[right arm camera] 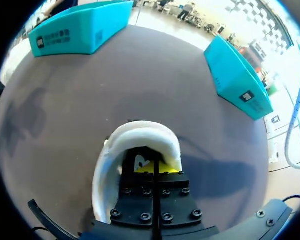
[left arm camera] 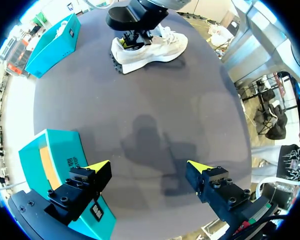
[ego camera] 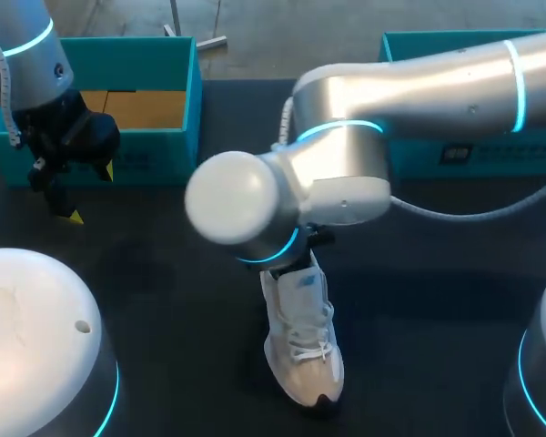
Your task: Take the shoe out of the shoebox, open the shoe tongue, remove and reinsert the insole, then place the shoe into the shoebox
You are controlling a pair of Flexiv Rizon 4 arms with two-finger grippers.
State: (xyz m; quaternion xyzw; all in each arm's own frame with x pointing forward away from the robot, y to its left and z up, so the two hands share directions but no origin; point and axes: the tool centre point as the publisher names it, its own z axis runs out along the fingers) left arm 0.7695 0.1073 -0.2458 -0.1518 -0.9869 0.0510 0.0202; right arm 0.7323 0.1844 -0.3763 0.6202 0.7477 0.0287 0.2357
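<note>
While inside shoe (right arm camera: 140, 132), right gripper (right arm camera: 155, 167) downward.

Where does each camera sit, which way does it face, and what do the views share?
Head view: above and behind, looking down on the table; both arms show, the right arm over the shoe.
Left wrist view: on the left arm, facing across the table toward the shoe; its open left gripper shows.
Right wrist view: looking down into the shoe; the right gripper sits inside it.
All three share the shoe.

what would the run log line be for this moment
shoe: on table, on its sole | right gripper: shut, inside shoe | left gripper: open, empty, beside box
</note>
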